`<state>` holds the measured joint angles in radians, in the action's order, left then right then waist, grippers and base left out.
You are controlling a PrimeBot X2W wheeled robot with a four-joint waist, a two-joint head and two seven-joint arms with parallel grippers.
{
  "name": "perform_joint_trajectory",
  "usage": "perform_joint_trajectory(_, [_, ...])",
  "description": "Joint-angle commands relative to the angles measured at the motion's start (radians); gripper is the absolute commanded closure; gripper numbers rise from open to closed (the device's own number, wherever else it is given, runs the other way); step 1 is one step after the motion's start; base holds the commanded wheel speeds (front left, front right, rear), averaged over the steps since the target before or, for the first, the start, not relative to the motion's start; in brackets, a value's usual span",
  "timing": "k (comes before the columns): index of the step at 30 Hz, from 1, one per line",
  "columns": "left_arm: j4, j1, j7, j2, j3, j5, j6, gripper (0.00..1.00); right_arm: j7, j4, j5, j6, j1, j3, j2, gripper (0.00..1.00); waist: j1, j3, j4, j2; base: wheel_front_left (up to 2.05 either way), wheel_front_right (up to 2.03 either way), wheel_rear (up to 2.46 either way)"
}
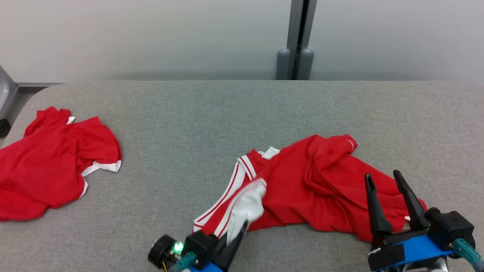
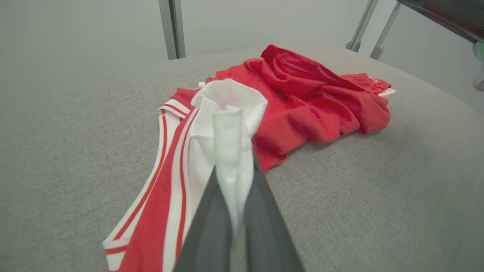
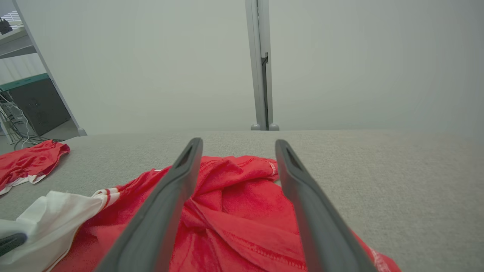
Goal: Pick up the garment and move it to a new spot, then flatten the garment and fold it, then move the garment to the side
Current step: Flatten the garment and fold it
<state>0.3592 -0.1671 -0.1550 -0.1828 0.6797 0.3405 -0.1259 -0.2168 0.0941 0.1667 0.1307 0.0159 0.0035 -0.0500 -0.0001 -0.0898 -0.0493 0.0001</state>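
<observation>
The left hand (image 1: 244,226) is pinching just the garment (image 1: 310,177) by its white hem, risking a slip; the right hand (image 1: 382,175) is gaping wide.

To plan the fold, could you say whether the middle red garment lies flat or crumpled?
Crumpled: the garment lies in heaped folds, its white part pinched by the left gripper.
</observation>
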Motion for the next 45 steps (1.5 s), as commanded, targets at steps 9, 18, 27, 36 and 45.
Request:
perform_joint_trajectory(9, [-0.073, 0.089, 0.129, -0.093, 0.151, 0.097, -0.007, 1.0, 0.008, -0.001, -0.007, 0.0, -0.003, 0.001, -0.002, 0.0, 0.0001, 0.002, -0.021, -0.0001, 0.0, 0.0, 0.0])
perform_joint_trajectory(18, [-0.187, 0.036, 0.092, -0.131, 0.157, 0.138, 0.011, 0.0, 0.004, 0.01, 0.003, 0.0, -0.006, 0.001, -0.015, 0.0, 0.0001, 0.01, -0.026, -0.0001, 0.0, 0.0, 0.0])
perform_joint_trajectory(27, [-0.271, -0.052, 0.034, -0.179, 0.01, 0.124, 0.12, 0.0, 0.002, 0.018, 0.007, 0.0, 0.003, 0.011, -0.014, 0.0, 0.0001, 0.006, 0.004, -0.0001, 0.0, 0.0, 0.0])
perform_joint_trajectory(36, [-0.152, -0.077, 0.016, -0.197, -0.047, 0.152, 0.151, 0.0, -0.002, 0.022, 0.005, 0.0, 0.015, 0.001, -0.012, 0.0, 0.0001, -0.02, 0.041, -0.0001, 0.0, 0.0, 0.0])
perform_joint_trajectory(45, [0.059, -0.072, 0.018, -0.169, -0.015, 0.173, 0.107, 0.0, -0.006, 0.035, 0.006, 0.0, 0.029, 0.007, -0.011, 0.0, 0.0001, -0.036, 0.056, -0.0001, 0.0, 0.0, 0.0])
